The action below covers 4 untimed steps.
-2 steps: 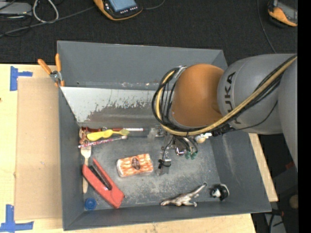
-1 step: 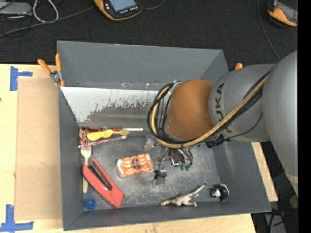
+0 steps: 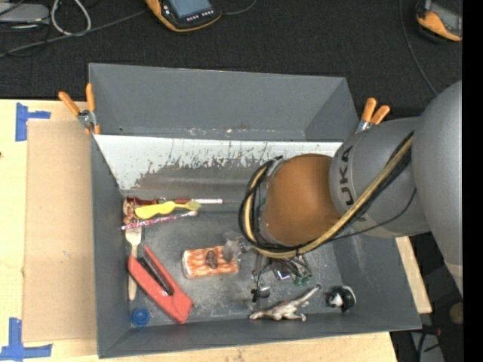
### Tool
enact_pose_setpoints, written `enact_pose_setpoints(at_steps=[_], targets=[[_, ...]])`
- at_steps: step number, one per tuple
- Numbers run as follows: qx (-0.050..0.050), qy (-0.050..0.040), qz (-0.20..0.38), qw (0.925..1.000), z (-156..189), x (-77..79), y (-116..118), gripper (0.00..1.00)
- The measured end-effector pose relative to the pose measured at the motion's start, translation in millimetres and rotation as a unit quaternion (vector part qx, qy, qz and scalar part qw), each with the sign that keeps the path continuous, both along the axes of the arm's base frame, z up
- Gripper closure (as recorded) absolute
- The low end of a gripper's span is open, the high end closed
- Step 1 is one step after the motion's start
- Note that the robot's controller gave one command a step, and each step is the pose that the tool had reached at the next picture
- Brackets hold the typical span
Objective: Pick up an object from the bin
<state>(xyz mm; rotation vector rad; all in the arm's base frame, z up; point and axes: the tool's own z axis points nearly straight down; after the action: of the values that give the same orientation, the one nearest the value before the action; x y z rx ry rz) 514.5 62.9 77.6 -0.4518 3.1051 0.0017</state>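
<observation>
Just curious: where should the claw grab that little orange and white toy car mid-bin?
Probably from straight above, pinching the orange and white toy car across its narrow middle: it lies long side left-to-right, with bare bin floor before and behind it.

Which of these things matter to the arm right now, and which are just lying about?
Job in hand: pincer, grey bin, and the tan lizard figure and orange striped toy nearest the pincer.
Lying about: red stapler, yellow brush, blue cap, black-and-white knob.

A toy car point(image 3: 210, 262) is lying just left of the gripper point(image 3: 281, 274), a toy lizard point(image 3: 283, 310) is lying just before it, a fork point(image 3: 133, 240) well left.
</observation>
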Motion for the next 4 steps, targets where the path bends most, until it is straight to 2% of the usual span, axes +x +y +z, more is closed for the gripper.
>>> enact_pose_setpoints(at_steps=[1,2,3,4], targets=[[0.000,0.0041,-0.062,0.9981,-4.4,7.9,9.4,0.00],[0.001,-0.0005,0.010,1.0000,-3.9,45.9,14.8,1.00],[0.001,-0.0005,0.009,1.0000,-3.8,45.9,14.8,1.00],[0.000,0.0027,0.030,0.9995,65.9,39.6,24.8,1.00]])
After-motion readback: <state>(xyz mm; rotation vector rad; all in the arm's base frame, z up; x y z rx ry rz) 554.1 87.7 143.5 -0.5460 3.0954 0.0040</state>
